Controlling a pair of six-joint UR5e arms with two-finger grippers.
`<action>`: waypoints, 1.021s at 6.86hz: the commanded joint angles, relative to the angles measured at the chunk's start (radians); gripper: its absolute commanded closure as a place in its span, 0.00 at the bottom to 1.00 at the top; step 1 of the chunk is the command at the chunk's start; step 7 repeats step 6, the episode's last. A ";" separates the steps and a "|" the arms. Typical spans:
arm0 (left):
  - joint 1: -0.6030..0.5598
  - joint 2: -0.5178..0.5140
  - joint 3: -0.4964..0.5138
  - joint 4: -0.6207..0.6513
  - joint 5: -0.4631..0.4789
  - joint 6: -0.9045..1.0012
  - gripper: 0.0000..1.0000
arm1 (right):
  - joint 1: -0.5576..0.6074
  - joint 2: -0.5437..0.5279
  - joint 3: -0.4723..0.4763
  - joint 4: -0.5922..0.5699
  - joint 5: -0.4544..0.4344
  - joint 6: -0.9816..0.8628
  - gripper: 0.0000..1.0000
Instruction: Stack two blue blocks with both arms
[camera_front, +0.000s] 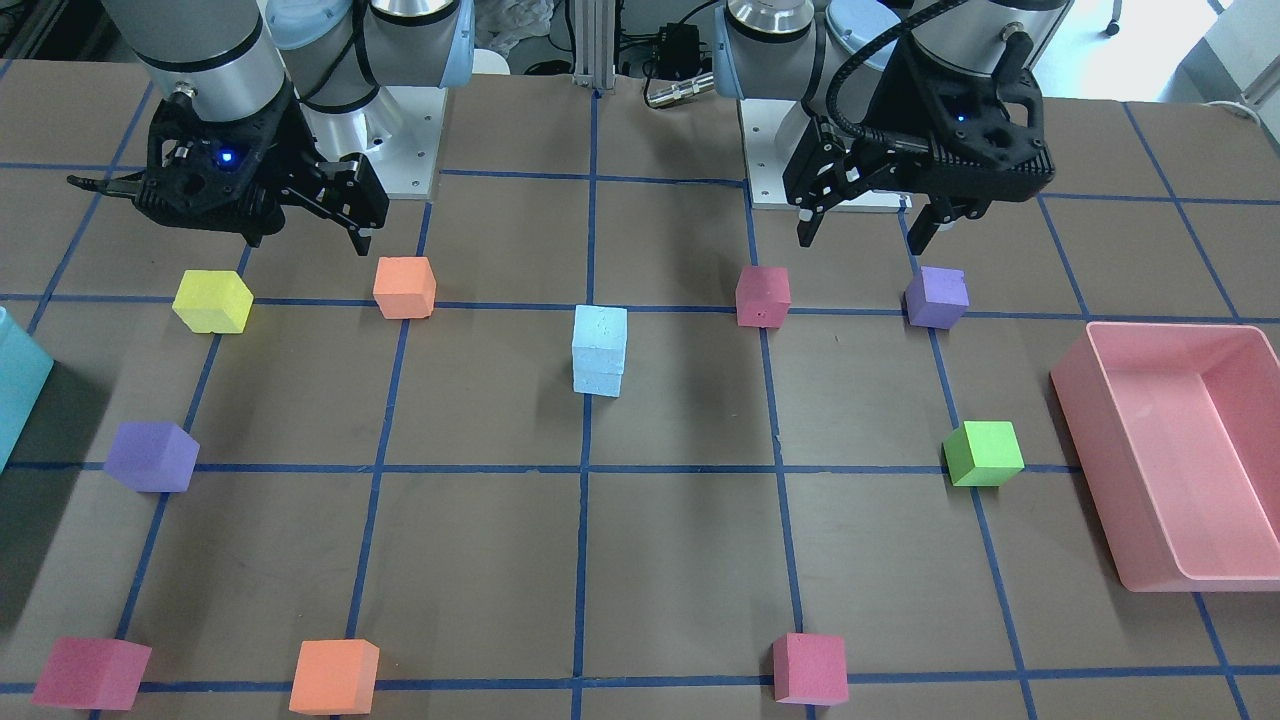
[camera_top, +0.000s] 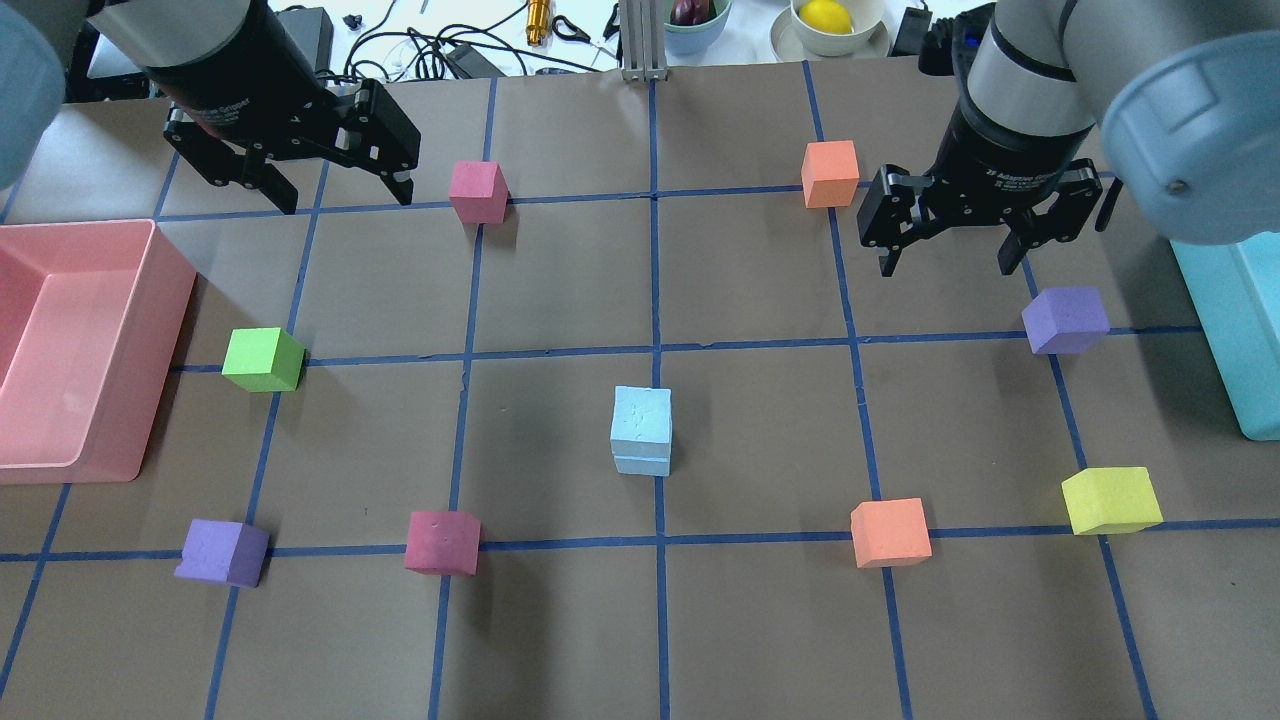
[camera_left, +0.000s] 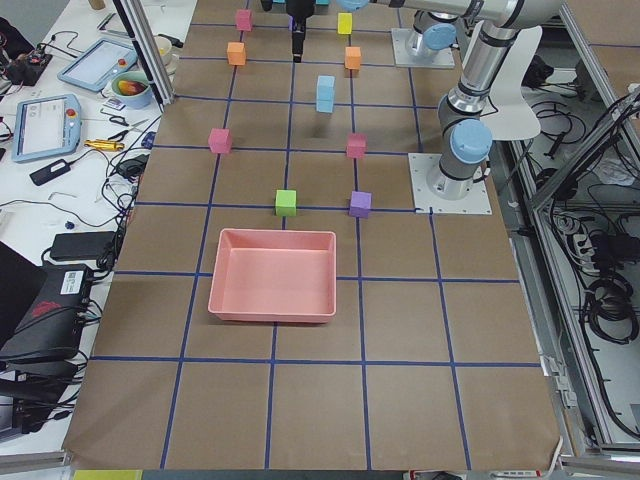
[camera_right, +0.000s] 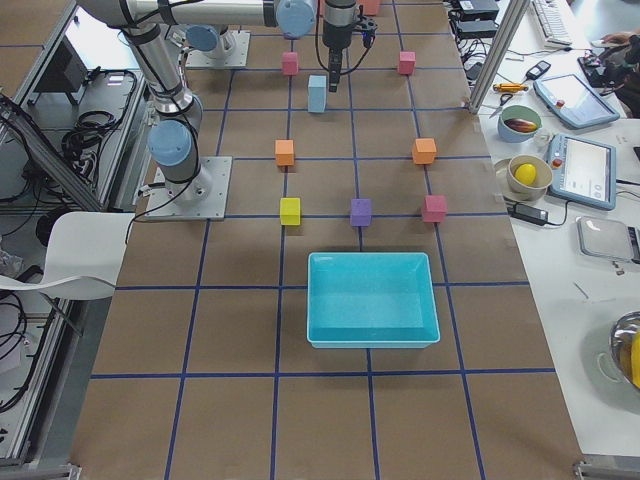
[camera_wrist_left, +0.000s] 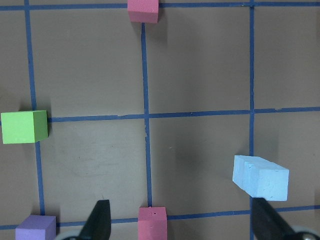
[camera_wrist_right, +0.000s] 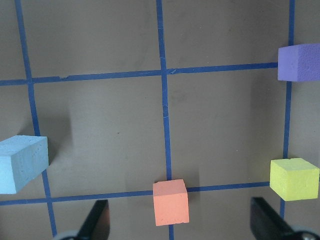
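Observation:
Two pale blue blocks stand stacked at the table's centre, the upper block (camera_top: 641, 415) squarely on the lower block (camera_top: 640, 466). The stack also shows in the front view (camera_front: 600, 352), the left wrist view (camera_wrist_left: 261, 177) and the right wrist view (camera_wrist_right: 20, 162). My left gripper (camera_top: 343, 198) hangs open and empty well above the table, off to the far left of the stack; it also shows in the front view (camera_front: 862, 240). My right gripper (camera_top: 946, 268) hangs open and empty to the far right of the stack, and shows in the front view too (camera_front: 308, 243).
A pink bin (camera_top: 170, 300) sits at the left edge and a teal bin (camera_top: 1230, 330) at the right edge. Loose cubes ring the stack: green (camera_top: 263, 359), purple (camera_top: 1066, 320), yellow (camera_top: 1110, 500), orange (camera_top: 890, 533), red (camera_top: 442, 542) and others.

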 joint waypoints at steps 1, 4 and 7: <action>-0.001 -0.003 -0.010 0.010 0.004 0.002 0.00 | -0.002 0.000 -0.001 0.000 -0.001 0.000 0.00; -0.001 -0.005 -0.034 0.032 0.030 0.008 0.00 | -0.002 0.000 0.002 -0.002 -0.002 0.002 0.00; -0.001 -0.003 -0.042 0.032 0.039 0.008 0.00 | 0.000 0.000 0.004 -0.002 -0.002 0.000 0.00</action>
